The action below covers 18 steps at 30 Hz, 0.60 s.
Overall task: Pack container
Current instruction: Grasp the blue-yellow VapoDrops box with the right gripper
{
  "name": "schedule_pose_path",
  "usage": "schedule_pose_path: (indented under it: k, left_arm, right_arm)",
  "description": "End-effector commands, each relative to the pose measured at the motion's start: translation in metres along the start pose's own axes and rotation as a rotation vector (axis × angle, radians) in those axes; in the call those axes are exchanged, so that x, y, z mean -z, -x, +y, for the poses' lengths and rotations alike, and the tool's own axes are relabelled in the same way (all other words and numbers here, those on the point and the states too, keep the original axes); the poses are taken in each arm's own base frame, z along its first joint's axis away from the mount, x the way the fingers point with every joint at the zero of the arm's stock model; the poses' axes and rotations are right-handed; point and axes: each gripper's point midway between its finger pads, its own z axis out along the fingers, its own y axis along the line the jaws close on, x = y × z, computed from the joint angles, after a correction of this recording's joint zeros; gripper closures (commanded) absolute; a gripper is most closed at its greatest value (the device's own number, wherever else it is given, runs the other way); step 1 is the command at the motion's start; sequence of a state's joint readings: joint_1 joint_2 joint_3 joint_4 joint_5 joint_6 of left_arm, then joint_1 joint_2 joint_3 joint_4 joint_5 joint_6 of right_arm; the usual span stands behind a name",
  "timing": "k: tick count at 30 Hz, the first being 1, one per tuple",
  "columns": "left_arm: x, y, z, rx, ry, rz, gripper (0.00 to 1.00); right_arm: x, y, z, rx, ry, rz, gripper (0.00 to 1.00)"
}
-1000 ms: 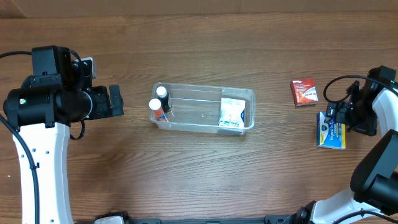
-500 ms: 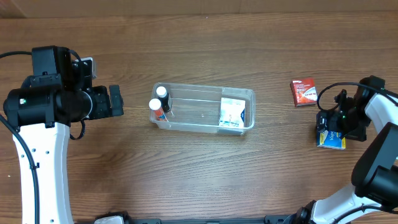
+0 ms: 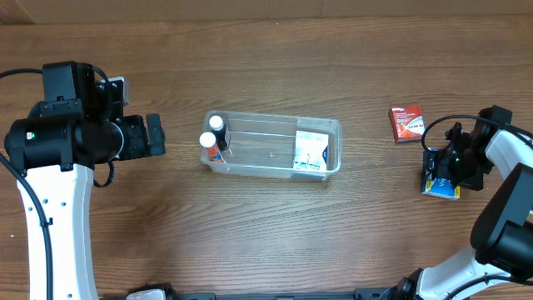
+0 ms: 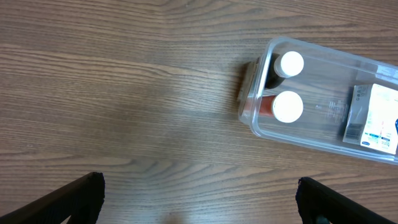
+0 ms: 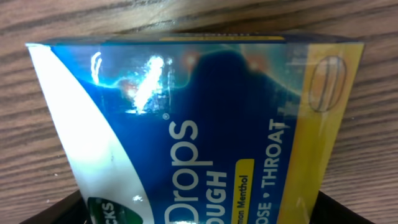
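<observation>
Fingertips (image 5: 59,211) of the right gripper (image 5: 199,210) show as dark shapes at the two lower corners of the wrist view, spread wide. A blue and yellow cough drops box (image 5: 186,124) lies between them and fills nearly the whole frame. The fingers flank the box closely, but whether they press on its sides cannot be told. From overhead the gripper sits on top of this box at the right edge of the wooden table (image 3: 275,242), and only the box's near end shows past it. A small red box (image 3: 407,122) lies on the wood just to the far left of it, apart from the gripper.

The left gripper (image 4: 199,205) hangs over bare wood at the left side of the table. Its fingers are wide apart and nothing is between them.

The container (image 3: 262,152), a clear plastic tub, stands in the middle of the table between the two arms, well apart from both grippers. Two white-capped bottles stand upright side by side at its left end, a dark one (image 3: 216,122) on the far side and one with a red label (image 3: 208,140) on the near side. A white box with blue print (image 3: 311,152) sits at the tub's right end, and the floor between it and the bottles is bare.
</observation>
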<state>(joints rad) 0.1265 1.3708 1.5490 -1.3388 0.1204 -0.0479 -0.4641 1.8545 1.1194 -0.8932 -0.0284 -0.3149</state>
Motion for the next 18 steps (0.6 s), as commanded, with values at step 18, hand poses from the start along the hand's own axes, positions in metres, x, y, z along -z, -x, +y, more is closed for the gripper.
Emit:
schedule_pose_path:
  k: [18]
  left_arm:
    - [0.003,-0.002,-0.001,-0.015,-0.01,-0.006,0.0]
  right_arm:
    - [0.025,0.024,0.002,-0.053,0.015,-0.075,0.26]
